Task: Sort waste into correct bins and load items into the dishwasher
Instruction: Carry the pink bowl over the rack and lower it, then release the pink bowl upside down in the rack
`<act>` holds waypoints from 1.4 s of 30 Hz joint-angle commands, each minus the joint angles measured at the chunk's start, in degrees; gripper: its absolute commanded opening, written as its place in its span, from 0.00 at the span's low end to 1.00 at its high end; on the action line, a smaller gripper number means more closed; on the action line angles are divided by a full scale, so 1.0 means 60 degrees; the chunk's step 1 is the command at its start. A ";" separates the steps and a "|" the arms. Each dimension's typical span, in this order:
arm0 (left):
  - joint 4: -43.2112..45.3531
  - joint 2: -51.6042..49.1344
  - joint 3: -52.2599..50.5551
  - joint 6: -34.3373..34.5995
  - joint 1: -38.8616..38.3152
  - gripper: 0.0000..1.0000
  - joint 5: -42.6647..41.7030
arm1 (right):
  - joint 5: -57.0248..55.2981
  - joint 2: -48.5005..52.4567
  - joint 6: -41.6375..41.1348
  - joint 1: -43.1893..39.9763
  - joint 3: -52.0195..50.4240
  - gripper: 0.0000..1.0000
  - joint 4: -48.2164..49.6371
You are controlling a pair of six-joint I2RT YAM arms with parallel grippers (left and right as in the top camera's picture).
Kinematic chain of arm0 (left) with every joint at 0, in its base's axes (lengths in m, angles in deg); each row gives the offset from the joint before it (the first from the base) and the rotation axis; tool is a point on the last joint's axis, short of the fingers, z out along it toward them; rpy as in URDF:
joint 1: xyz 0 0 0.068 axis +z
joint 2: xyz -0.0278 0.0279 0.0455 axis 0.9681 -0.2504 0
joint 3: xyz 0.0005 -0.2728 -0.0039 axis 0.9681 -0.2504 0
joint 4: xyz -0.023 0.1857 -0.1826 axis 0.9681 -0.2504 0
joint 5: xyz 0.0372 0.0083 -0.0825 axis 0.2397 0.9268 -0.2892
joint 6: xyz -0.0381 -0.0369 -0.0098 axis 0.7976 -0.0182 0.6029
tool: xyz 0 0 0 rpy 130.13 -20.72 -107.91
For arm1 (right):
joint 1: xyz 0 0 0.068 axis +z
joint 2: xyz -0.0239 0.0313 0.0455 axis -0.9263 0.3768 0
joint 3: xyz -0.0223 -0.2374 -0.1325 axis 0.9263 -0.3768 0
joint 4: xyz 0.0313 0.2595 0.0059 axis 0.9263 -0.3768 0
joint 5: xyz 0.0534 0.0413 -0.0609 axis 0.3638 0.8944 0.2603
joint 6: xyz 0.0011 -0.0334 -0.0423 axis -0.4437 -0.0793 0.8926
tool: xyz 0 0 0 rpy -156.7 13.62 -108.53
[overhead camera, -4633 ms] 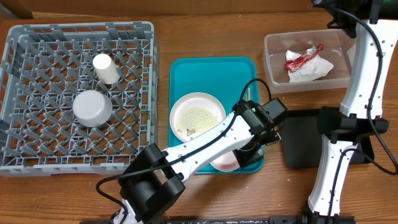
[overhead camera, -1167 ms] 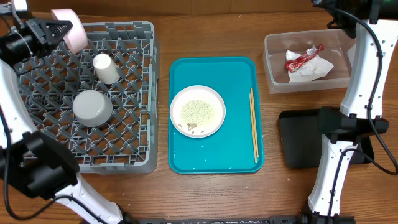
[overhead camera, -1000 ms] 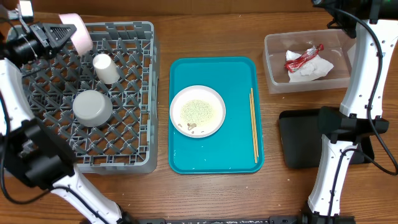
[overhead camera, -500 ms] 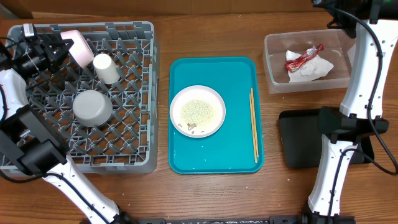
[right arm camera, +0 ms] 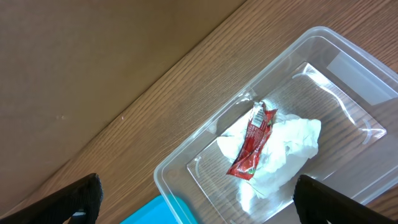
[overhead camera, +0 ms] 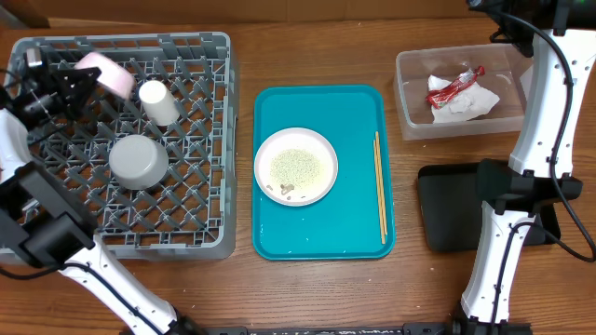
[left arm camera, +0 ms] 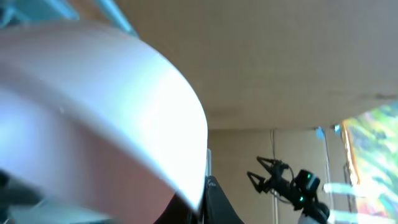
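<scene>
My left gripper (overhead camera: 74, 82) is shut on the rim of the small pale pinkish bowl (overhead camera: 104, 73), which is tilted on edge over the back left of the grey dish rack (overhead camera: 219, 140). That bowl (left arm camera: 93, 112) fills the left wrist view, its rim pinched at the left gripper (left arm camera: 204, 202). A white cup (overhead camera: 158, 102) and a grey bowl (overhead camera: 139, 161) sit in the rack. The plate (overhead camera: 296, 167) with rice crumbs (overhead camera: 298, 167) and the chopsticks (overhead camera: 380, 186) lie on the teal tray (overhead camera: 354, 228). My right gripper (right arm camera: 200, 202) hangs open above the clear tub (right arm camera: 186, 155), which holds the red wrapper (right arm camera: 252, 140) and napkin (right arm camera: 286, 149).
The clear tub (overhead camera: 410, 93) stands at the back right. The black tray (overhead camera: 447, 209) lies in front of it, partly behind the right arm's base (overhead camera: 512, 186). Bare wood shows between the rack and the teal tray and along the front edge.
My left gripper has carried the pale bowl up from the teal tray to above the rack's back-left corner, close to the white cup. The right arm and everything else stay put.
</scene>
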 commanded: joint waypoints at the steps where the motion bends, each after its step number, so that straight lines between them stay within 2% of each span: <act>1: -0.0277 -0.0047 -0.0029 0.0062 0.0280 0.07 0.1024 | 0.0007 -0.0208 -0.0044 -0.0029 0.0120 1.00 0.0047; 3: -0.0375 -0.0047 -0.0025 0.0062 0.0361 0.14 0.1038 | 0.0007 -0.0208 -0.0044 -0.0029 0.0120 1.00 0.0047; 4: -0.0390 -0.0047 -0.0025 0.0066 0.0408 0.23 0.1031 | 0.0007 -0.0208 -0.0044 -0.0029 0.0120 1.00 0.0047; 6: -0.0452 -0.0047 -0.0025 0.0069 0.0499 0.54 0.1031 | 0.0007 -0.0208 -0.0044 -0.0029 0.0120 1.00 0.0047; 7: -0.0484 -0.0047 -0.0022 0.0084 0.0532 0.58 0.1020 | 0.0007 -0.0208 -0.0044 -0.0029 0.0120 1.00 0.0047; 12: -0.0787 0.0149 0.0007 0.0168 0.0627 0.67 0.0933 | 0.0007 -0.0208 -0.0040 -0.0029 0.0120 1.00 0.0047; 15: -0.1093 0.0499 0.0095 0.0160 0.0652 0.70 0.1421 | 0.0007 -0.0208 -0.0040 -0.0029 0.0120 1.00 0.0047; 18: -0.1698 0.1155 0.0240 0.0120 0.0659 0.72 0.3038 | 0.0007 -0.0208 -0.0044 -0.0029 0.0120 1.00 0.0047; 22: -0.2583 0.2412 0.0328 0.0062 0.0645 0.81 0.5836 | 0.0007 -0.0208 -0.0044 -0.0029 0.0120 1.00 0.0047; 24: -0.2932 0.2987 0.0328 0.0076 0.0645 0.82 0.6951 | 0.0007 -0.0208 -0.0044 -0.0029 0.0120 1.00 0.0047; 27: -0.3260 0.3832 0.0328 0.0102 0.0641 0.76 0.8244 | 0.0007 -0.0208 -0.0044 -0.0029 0.0120 1.00 0.0047; 29: -0.3224 0.4273 0.0328 0.0040 0.0594 0.64 0.8601 | 0.0007 -0.0208 -0.0040 -0.0029 0.0120 1.00 0.0047; 31: -0.3053 0.4535 0.0328 -0.0266 0.0455 0.43 0.8612 | 0.0007 -0.0208 -0.0044 -0.0029 0.0120 1.00 0.0047; 32: -0.2903 0.4601 0.0328 -0.0532 0.0251 0.22 0.8623 | 0.0007 -0.0208 -0.0044 -0.0029 0.0120 1.00 0.0047; 34: -0.2736 0.4557 0.0313 -0.0892 -0.0106 0.07 0.8761 | 0.0007 -0.0208 -0.0044 -0.0029 0.0120 1.00 0.0047; 36: -0.2641 0.4404 0.0291 -0.1162 -0.0612 0.04 0.9460 | 0.0007 -0.0208 -0.0044 -0.0029 0.0120 1.00 0.0044; 39: -0.2463 0.3898 0.0291 -0.1188 -0.1614 0.04 1.1952 | 0.0007 -0.0208 -0.0044 -0.0029 0.0120 1.00 0.0047; 42: -0.2215 0.3264 0.0291 -0.1155 -0.2335 0.04 1.3872 | 0.0007 -0.0208 -0.0044 -0.0029 0.0120 1.00 0.0047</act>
